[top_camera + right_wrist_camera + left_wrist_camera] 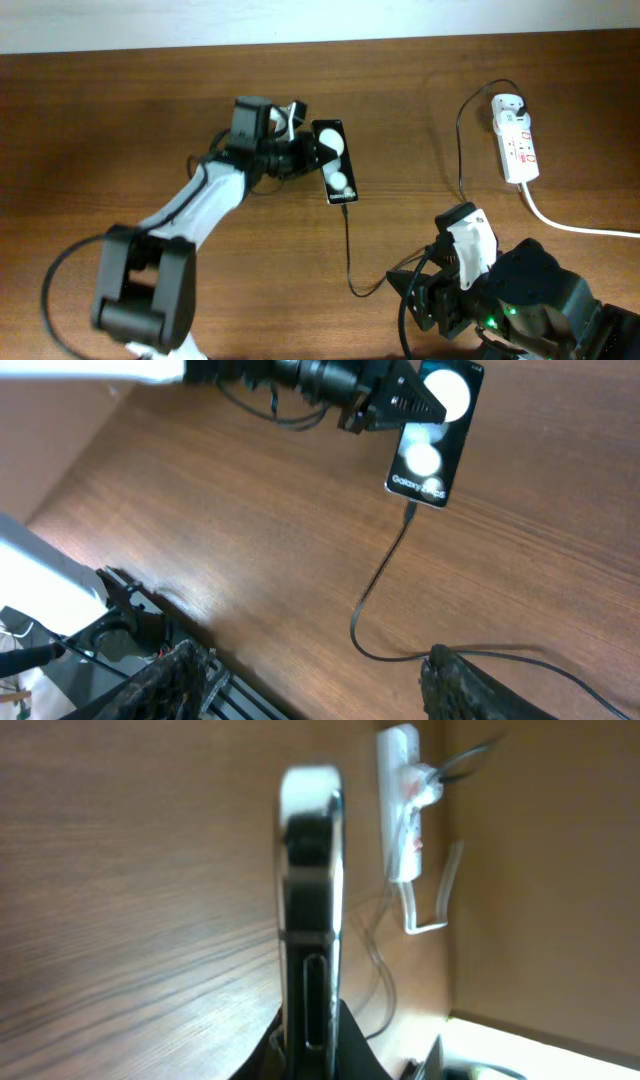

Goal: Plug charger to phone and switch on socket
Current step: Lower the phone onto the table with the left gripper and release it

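Observation:
The black phone is held above the table with two white round spots on its face; it also shows in the right wrist view. My left gripper is shut on the phone's side edge, seen edge-on in the left wrist view. The thin black charger cable runs from the phone's near end down the table, its tip at the phone's port. Its plug sits in the white socket strip at the far right. My right gripper is open and empty, with the cable next to its right finger.
The socket's thick white cord runs off to the right edge. The socket also shows far off in the left wrist view. The right arm's base fills the near right corner. A pale wall lies beyond the table's far edge.

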Controlling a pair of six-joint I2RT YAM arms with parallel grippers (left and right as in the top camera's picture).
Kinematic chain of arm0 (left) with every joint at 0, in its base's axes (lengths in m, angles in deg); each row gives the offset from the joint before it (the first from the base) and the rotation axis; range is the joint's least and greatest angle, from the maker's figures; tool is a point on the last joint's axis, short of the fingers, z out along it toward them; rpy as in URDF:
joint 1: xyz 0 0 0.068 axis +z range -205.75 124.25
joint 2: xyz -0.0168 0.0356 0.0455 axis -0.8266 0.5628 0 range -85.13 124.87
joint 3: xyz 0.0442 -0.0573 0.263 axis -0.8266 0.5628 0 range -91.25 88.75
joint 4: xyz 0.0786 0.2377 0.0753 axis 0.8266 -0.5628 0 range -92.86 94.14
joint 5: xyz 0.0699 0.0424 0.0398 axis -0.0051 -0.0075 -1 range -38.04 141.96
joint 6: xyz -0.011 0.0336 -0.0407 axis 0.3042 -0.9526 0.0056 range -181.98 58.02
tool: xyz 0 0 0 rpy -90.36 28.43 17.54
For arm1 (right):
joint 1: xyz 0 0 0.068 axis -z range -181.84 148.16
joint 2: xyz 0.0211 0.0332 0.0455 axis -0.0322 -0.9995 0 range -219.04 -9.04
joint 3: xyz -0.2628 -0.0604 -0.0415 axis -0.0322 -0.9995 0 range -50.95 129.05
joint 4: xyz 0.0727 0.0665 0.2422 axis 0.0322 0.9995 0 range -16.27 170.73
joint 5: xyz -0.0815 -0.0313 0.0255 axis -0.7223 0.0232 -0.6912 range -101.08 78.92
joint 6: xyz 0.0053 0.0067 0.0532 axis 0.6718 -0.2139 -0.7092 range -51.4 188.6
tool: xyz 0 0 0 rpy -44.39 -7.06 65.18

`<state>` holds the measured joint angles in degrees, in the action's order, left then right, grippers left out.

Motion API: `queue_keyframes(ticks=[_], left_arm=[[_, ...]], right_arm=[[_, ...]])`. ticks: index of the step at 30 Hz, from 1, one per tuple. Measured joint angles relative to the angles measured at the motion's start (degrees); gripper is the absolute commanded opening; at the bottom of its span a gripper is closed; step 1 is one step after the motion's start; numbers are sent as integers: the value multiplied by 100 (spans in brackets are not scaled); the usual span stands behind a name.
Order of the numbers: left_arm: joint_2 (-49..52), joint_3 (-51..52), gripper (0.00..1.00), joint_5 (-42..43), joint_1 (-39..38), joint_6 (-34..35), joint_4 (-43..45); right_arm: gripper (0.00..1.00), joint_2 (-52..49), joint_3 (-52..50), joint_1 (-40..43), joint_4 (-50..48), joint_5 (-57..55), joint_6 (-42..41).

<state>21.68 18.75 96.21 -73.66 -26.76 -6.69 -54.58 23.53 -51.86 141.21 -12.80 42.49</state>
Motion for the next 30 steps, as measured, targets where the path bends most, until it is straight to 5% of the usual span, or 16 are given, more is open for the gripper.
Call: queue_keyframes(ticks=[3, 11, 14, 19, 21, 23, 24, 30], left_arm=[[905, -990, 0, -146, -144, -398, -520], [1858, -1056, 4, -94, -269, -420, -516], [1858, -1060, 23, -116, -299, -417, -457], [1858, -1060, 40, -173, -315, -437, -476], [1858, -1060, 65, -221, -315, -437, -481], [1858, -1060, 79, -284, -315, -439, -492], [1858, -1093, 96, -243, -315, -431, -483], [1834, -1226, 99, -232, -321, -706, -479]], right_arm=[[72, 0, 0, 0, 4, -9, 2], [74, 0, 0, 0, 7, -269, -2], [75, 0, 0, 0, 7, -304, -2], [75, 0, 0, 0, 7, -352, 0], [75, 0, 0, 0, 4, -420, 0], [76, 0, 0, 0, 7, -479, 2], [79, 0, 0, 0, 4, -509, -2], [86, 0, 0, 0, 7, -662, 17]])
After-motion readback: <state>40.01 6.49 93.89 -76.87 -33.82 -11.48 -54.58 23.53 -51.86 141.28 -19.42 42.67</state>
